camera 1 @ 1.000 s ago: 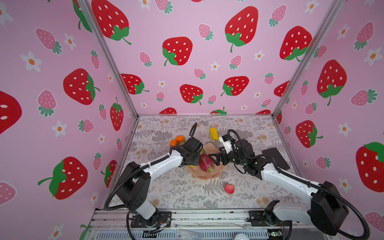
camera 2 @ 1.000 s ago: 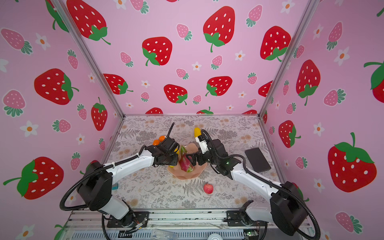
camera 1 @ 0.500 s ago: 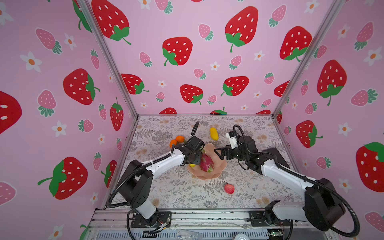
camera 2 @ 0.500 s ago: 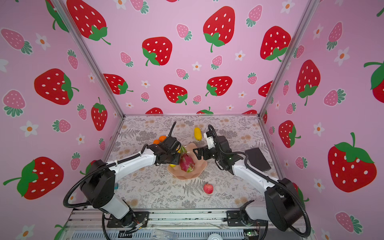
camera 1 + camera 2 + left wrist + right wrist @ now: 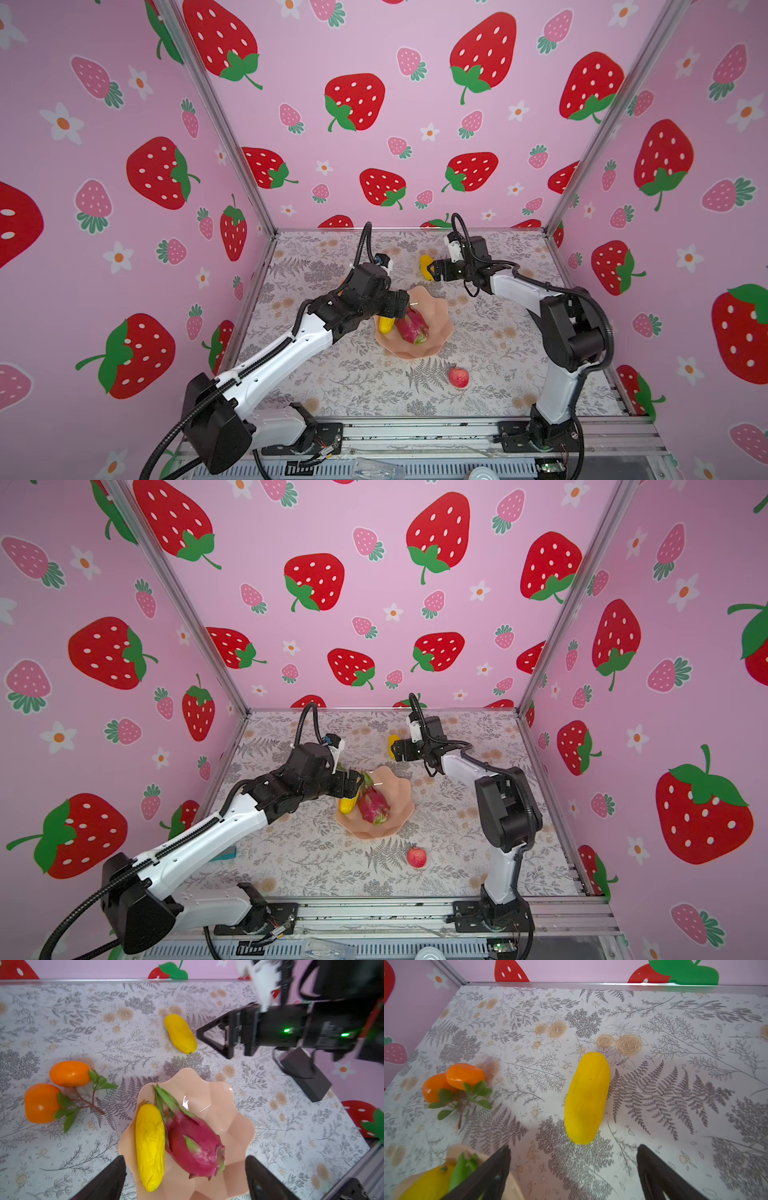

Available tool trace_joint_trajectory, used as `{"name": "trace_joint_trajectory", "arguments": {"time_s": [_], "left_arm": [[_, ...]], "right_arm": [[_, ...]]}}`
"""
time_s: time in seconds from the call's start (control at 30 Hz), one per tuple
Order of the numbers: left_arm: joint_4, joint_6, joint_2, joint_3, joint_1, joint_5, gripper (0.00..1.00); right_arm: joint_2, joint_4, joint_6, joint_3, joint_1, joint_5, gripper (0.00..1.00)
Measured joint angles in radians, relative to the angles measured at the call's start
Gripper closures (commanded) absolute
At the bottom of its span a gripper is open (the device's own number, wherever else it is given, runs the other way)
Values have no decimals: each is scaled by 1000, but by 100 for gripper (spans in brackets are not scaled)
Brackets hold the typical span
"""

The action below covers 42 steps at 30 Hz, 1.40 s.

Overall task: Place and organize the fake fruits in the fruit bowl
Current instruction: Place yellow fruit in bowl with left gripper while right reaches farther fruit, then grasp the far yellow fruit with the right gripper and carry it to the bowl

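Note:
The salmon-pink fruit bowl (image 5: 434, 332) (image 5: 218, 1105) stands mid-table. In it lie a magenta dragon fruit (image 5: 411, 326) (image 5: 193, 1142) and a yellow oblong fruit (image 5: 385, 324) (image 5: 150, 1147), side by side. My left gripper (image 5: 405, 305) (image 5: 185, 1159) hovers open over the bowl's near-left rim, holding nothing. A second yellow fruit (image 5: 424, 266) (image 5: 586, 1097) lies on the table behind the bowl. My right gripper (image 5: 434, 270) (image 5: 574, 1147) is open just short of it. The two oranges on a leafy stem (image 5: 56, 1088) (image 5: 452, 1081) lie left of the bowl. The red-pink apple (image 5: 458, 376) sits in front of it.
A flat black box (image 5: 305, 1076) lies on the table right of the bowl, under my right arm. A small teal thing (image 5: 226, 852) shows beside my left arm. Strawberry-print walls close in three sides. A metal rail (image 5: 415, 432) runs along the front.
My left gripper has opened, leaving the yellow fruit in the bowl beside the dragon fruit. My right gripper has drawn away from the bowl, back toward the yellow fruit on the table.

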Motion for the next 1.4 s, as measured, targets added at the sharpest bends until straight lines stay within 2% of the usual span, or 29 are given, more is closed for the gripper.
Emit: {"name": "trace_joint_trajectory", "arguments": {"time_s": [0.07,0.37,0.67,0.9,1.03,1.27,1.4], "left_arm": [[14,7,-27,-22,-1,3,0],[36,22,-71,-94,-1,-7,1],[46,21,-97,-110,-2,-35,1],[64,19,-97,-130,-2,-58,1],[88,11,-100,-158,-2,-69,1],[65,-26,-96,-158,0,-157,1],[59,-48,-96,-158,0,-159,1]], "right_arm": [[70,-16,-17,61,0,-2,7],[230,-66,-47,211,0,-6,14],[298,-92,-55,271,0,-17,42],[283,-100,-81,256,0,-27,50],[164,-99,-108,150,0,-41,53],[-208,-61,-170,-102,16,-95,54],[-365,-53,-182,-229,56,-116,54]]}}
